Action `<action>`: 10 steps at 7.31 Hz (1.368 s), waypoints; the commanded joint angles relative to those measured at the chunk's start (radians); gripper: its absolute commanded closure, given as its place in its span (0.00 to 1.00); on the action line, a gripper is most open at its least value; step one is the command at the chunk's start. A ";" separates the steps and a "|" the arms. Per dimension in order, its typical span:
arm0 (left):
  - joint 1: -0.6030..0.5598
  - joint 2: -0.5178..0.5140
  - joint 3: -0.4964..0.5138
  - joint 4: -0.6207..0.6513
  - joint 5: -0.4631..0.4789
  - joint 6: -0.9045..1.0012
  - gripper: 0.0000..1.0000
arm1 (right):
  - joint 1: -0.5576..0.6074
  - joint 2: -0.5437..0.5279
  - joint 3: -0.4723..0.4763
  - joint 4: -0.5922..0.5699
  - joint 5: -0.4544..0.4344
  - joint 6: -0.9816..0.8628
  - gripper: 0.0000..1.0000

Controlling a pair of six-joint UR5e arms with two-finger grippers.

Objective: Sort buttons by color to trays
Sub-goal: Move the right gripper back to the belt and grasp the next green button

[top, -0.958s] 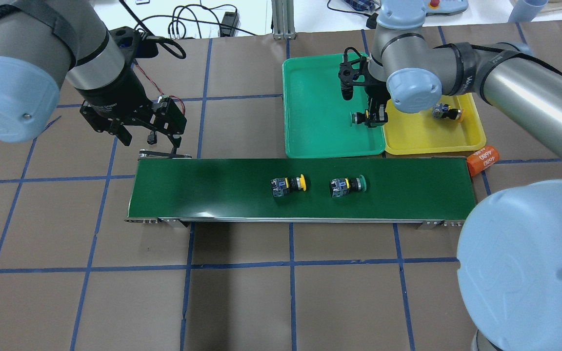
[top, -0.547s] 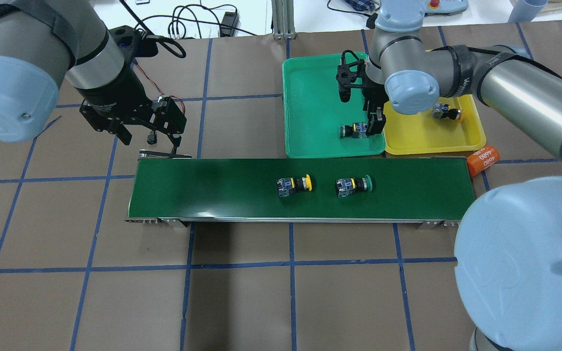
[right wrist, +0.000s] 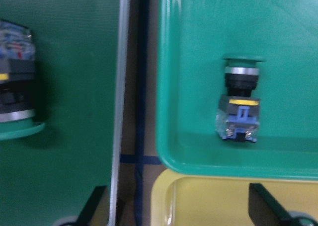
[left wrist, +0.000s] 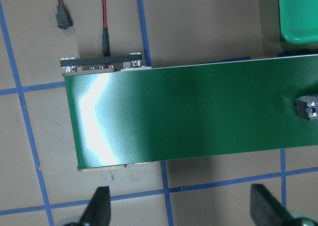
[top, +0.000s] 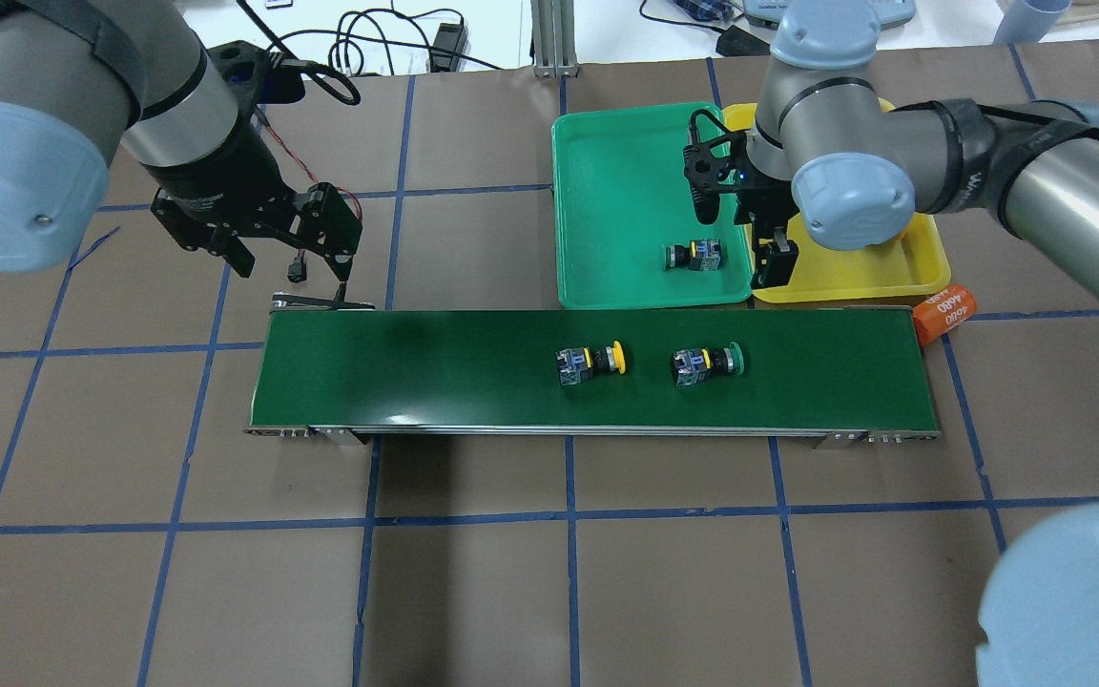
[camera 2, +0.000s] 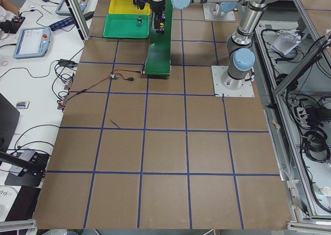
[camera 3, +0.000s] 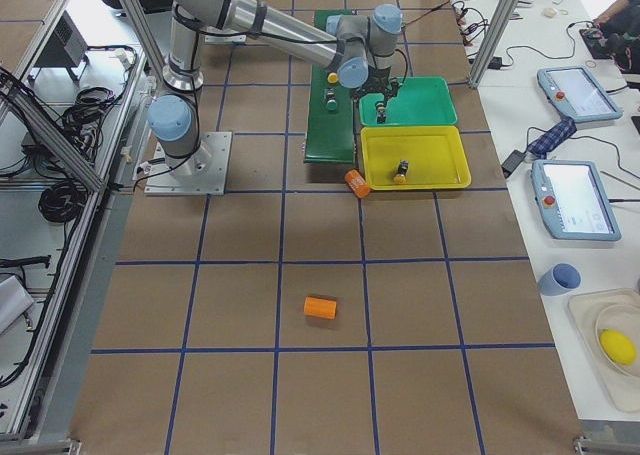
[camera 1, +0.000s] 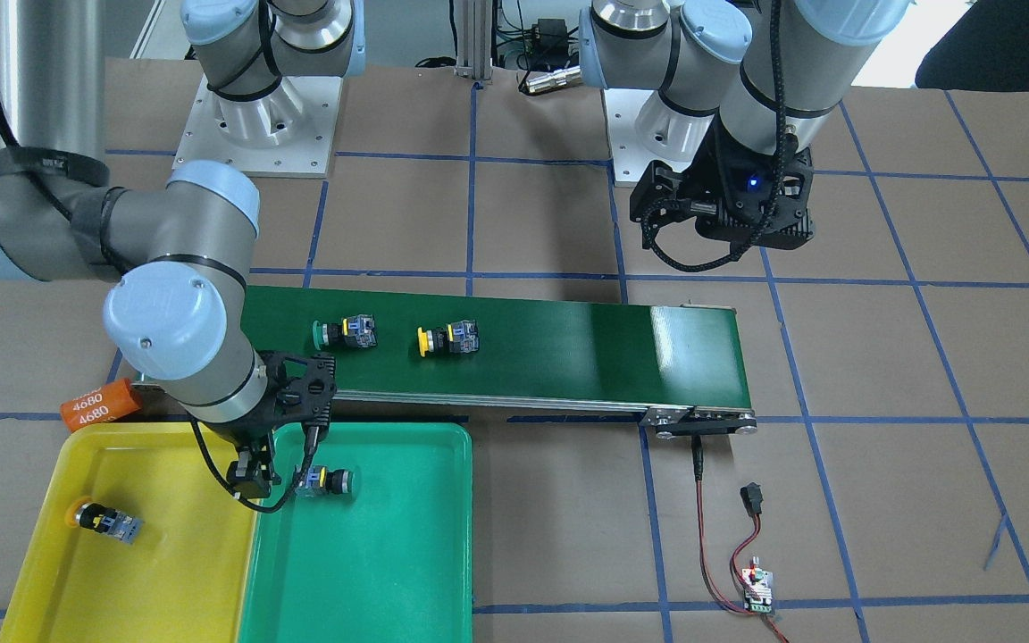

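Note:
A green button (top: pixel 693 256) lies on its side in the green tray (top: pixel 607 191), also in the right wrist view (right wrist: pixel 240 102). My right gripper (top: pixel 767 243) is open and empty, just right of it over the border with the yellow tray (top: pixel 855 272). A yellow button (camera 1: pixel 104 521) lies in the yellow tray (camera 1: pixel 166 554); the overhead view hides it behind the arm. A yellow button (top: pixel 590 362) and a green button (top: pixel 707 364) lie on the belt. My left gripper (top: pixel 292 272) is open and empty above the belt's left end.
The dark-green conveyor belt (top: pixel 416 372) runs across the table in front of both trays. An orange cylinder marked 4680 (top: pixel 944 313) lies at the belt's right end. Another orange cylinder (camera 3: pixel 322 308) lies far off. The belt's cable and switch (camera 1: pixel 751 500) lie beyond its left end.
My right gripper let go of the green button in the green tray and moved right toward the yellow tray. Both buttons on the belt moved to the right. The left arm barely shifted.

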 commanded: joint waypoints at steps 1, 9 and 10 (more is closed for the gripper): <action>0.000 0.002 0.002 -0.001 0.001 0.000 0.00 | -0.062 -0.157 0.185 -0.005 -0.001 -0.019 0.00; 0.000 0.008 0.002 -0.001 -0.004 0.000 0.00 | -0.065 -0.196 0.359 -0.169 0.017 -0.011 0.00; 0.000 0.006 -0.009 -0.001 -0.002 0.000 0.00 | -0.065 -0.197 0.359 -0.169 0.017 -0.010 0.00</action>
